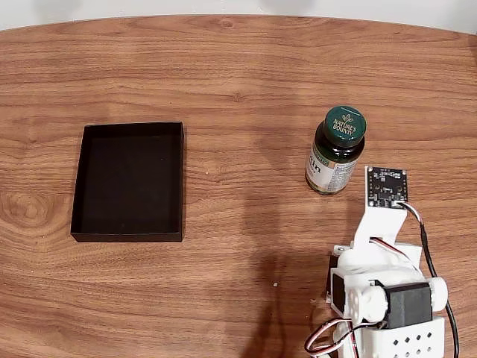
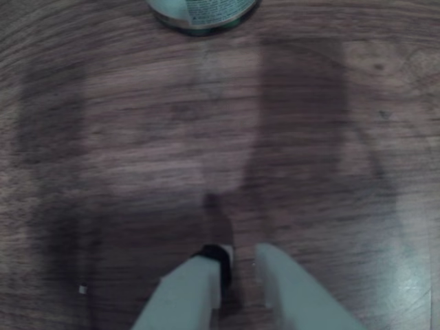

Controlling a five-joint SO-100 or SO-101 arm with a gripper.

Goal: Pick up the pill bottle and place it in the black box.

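- Pill bottle [image 1: 336, 151] and pincer are seen apart: in the wrist view the gripper [image 2: 237, 265] enters from the bottom edge, its two pale fingers [image 2: 189, 292] drawn close with only a narrow gap between the tips, and nothing is held between them.
- Bare wood is seen beneath the tips in the wrist view; the tips do not touch it.
- At the top edge of the wrist view the bottle's [image 2: 203, 12] lower part is seen, standing on the wood well ahead of the fingertips and a little to their left.
- In the fixed view the white arm [image 1: 384, 298] is seen at the lower right, with a small dark circuit board [image 1: 387, 186] mounted on its forward end; the bottle stands upright just beside that board, up and to its left.
- A green cap printed "Nature's Bounty" and a white-and-green label are shown on the bottle.
- The table [image 1: 246, 67] is of brown wood with a marked grain; a pale strip of background is seen beyond its curved far edge.
- The black box [image 1: 129, 181] lies flat at the left of the fixed view, well apart from bottle and arm.
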